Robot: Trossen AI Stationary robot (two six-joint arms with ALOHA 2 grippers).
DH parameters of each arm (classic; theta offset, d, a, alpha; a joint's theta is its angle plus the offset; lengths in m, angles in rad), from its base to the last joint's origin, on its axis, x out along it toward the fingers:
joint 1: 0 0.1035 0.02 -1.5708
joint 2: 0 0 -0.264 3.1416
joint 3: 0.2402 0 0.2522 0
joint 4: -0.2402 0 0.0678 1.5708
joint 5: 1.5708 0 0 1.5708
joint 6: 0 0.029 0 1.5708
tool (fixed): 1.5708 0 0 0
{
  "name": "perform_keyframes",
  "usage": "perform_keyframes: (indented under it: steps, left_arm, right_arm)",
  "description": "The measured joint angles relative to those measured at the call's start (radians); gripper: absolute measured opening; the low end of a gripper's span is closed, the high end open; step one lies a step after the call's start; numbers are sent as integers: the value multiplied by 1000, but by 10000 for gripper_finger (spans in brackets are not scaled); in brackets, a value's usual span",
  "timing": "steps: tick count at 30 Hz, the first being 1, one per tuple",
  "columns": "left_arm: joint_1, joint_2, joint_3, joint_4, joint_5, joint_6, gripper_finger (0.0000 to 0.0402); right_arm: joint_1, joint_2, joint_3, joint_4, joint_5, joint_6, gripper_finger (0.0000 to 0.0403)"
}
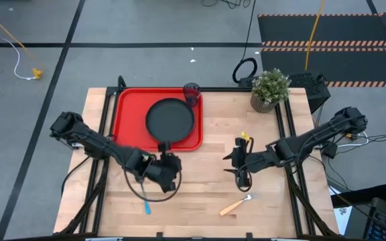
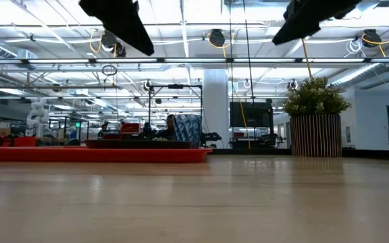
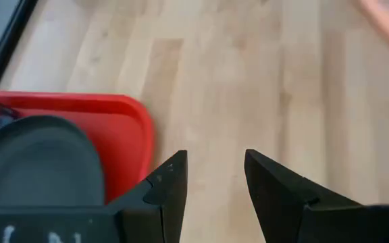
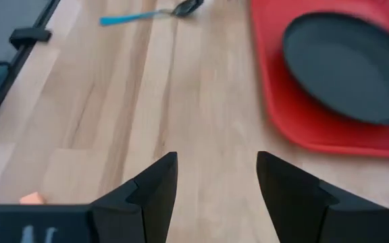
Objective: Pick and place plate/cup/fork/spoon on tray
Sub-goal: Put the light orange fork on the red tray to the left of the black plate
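Plate, round matte black [image 1: 171, 118], sits on bright red plastic tray [image 1: 124, 120] w/ purple tumbler cup [image 1: 191, 93]; orange-handled fork [image 1: 237, 204] and blue-handled spoon [image 1: 147, 205] lie on table. Left gripper [image 1: 163, 146] and right gripper [image 1: 232, 164] both spread, empty, likely btw picks.

Grey floor [image 1: 146, 27] with black lines, striped mat [image 1: 327, 30], bright ceiling lights [image 2: 181, 30]
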Motion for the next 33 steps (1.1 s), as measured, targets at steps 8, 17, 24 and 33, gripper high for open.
perform_keyframes:
  steps: [8, 17, 24, 33]
  left_arm:
    - [-125, 0, 0, 107, -52, -82, 152]
    - [-212, 0, 0, 265, -106, -82, 152]
    - [-237, 4, 0, 339, -129, -82, 152]
    - [-248, 92, 0, 494, -98, -59, 152]
  right_arm:
    - [36, 105, 0, 26, -134, 117, 196]
    - [256, 228, 0, 109, -101, 282, 196]
    - [380, 274, 0, 185, -94, 256, 196]
    - [453, 294, 0, 168, -38, 217, 196]
